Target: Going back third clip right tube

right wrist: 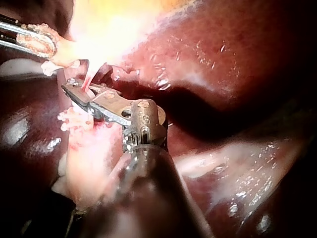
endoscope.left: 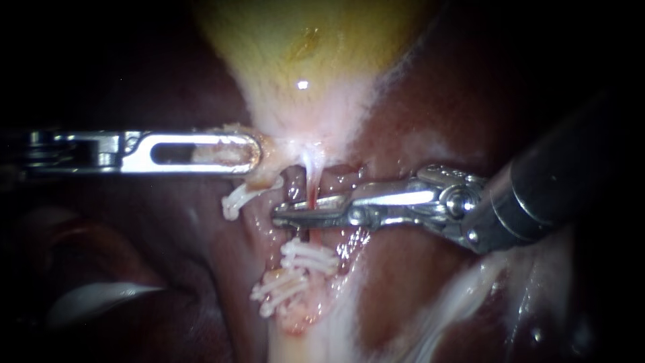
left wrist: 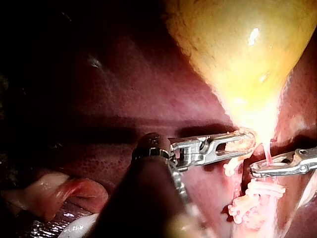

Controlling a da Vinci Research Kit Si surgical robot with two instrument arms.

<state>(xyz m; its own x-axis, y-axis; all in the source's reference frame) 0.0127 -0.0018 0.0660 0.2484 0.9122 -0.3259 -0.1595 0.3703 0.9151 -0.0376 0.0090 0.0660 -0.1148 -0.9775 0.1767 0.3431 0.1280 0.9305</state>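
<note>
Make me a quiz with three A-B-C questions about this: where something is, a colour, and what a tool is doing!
1. In the endoscope view, where is the bunch of white clips from the right instrument's tip? A just below B far above C behind its shaft
2. What colour is the gallbladder? A blue B yellowish C black
3. The left instrument's jaws are: A open and empty B shut on the gallbladder C hidden
Answers: 1 A, the clips cluster under that tip. 2 B, it glows yellow. 3 B, both jaws pinch its narrow end.
</note>
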